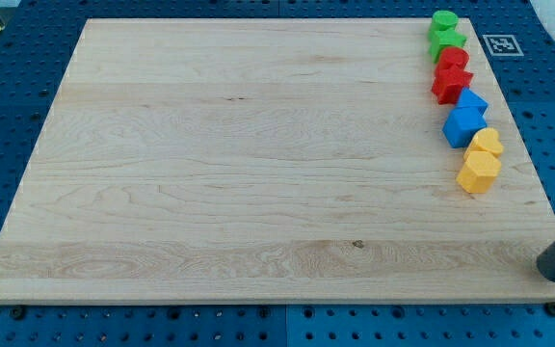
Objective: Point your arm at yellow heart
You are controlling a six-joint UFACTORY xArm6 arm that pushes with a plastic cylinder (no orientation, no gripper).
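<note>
Pale wooden surface [258, 173] fills most of the view, resting on a blue pegboard [8, 116]. Eight blocks stand in a column near the surface's right edge, running from the view's top downward: a green cylinder [443, 21], a green star [446, 42], a red cylinder [454, 60], a red star [451, 84], a blue triangle-like block [471, 101], a blue cube-like block [463, 126], then two yellow blocks.

The upper yellow block [487, 143] looks like the yellow heart, though its outline is small and hard to confirm; its pointing direction and long axis cannot be made out. It touches the yellow hexagon-like block [478, 172] below it.

The arm has no gripper. The rod enters at the view's lower right, and the tip [552, 275] sits at the surface's right edge, well apart from the yellow heart, which lies up and to the view's left of it.
</note>
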